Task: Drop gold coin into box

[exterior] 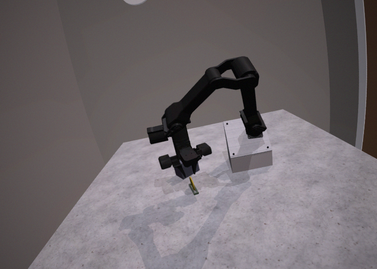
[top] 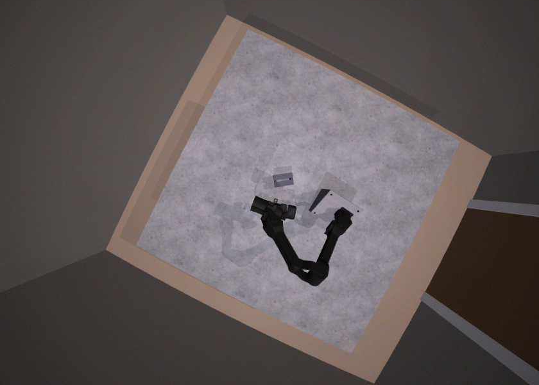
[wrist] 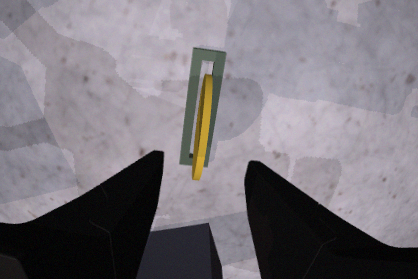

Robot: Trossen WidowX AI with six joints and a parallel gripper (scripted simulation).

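Well, the count is short: one coin point(wrist: 203, 126), one holder point(wrist: 192, 106), one box point(wrist: 176, 266), one arm and one pale block point(exterior: 249, 156) that carries the arm's base. The coin stands upright on its edge in the green holder, seen edge-on as a thin yellow line in the wrist view. The holder sits around mid-table point(exterior: 273, 214), somewhat toward the far left corner in the exterior view.

The gripper point(wrist: 203, 159) points down with its two fingers spread partway, nothing between them. The coin lies just beyond the fingertips, roughly in line with the gap. The box shows beneath the gap, close to the wrist (only its dark side and part of the top are visible there). In the top view its lid slot reads as a mostly pale line.

The box is just beside the holder, on the side of the far edge. The block stands nearer the far right corner, apart from both. Coin and box stand well away from all four table edges, the near and right edges farthest off.
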